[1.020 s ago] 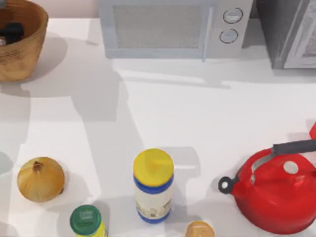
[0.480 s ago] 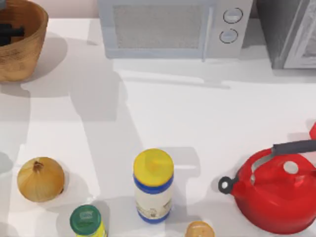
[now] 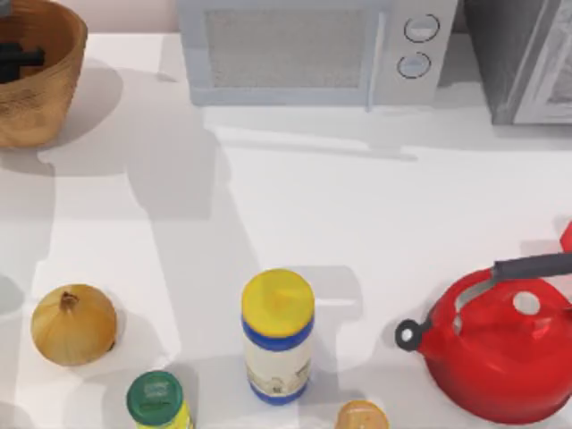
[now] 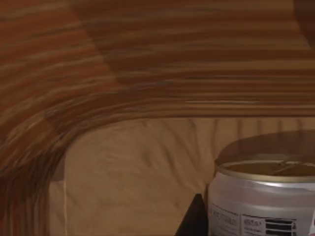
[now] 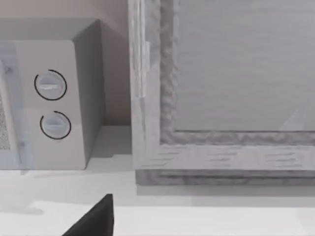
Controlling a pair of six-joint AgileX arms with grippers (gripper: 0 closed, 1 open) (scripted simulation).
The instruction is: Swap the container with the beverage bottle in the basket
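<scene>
Basket [image 3: 40, 89] holding one can [image 4: 261, 196], left pincer [image 3: 18, 58] inside

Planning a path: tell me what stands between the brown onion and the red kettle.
In the top view, the yellow-lidded white jar stands between the onion and kettle.

The middle of the table [image 3: 357, 214] lies bare from left to right, a wide lane between the far appliances and the near row of things. Along the far edge a microwave [image 3: 313, 49] and a second grey appliance [image 3: 527, 58] wall off that side. The basket [image 3: 36, 98] fills the far left corner; inside it a silver can [image 4: 261, 201] stands close to the ribbed wall, with bare floor beside it. Near the front, an onion [image 3: 73, 323], a green-lidded jar [image 3: 156, 399], a tall yellow-lidded jar [image 3: 278, 335], a small round orange-tan thing and a red kettle [image 3: 505, 349] crowd the edge, with narrow gaps between them.
</scene>
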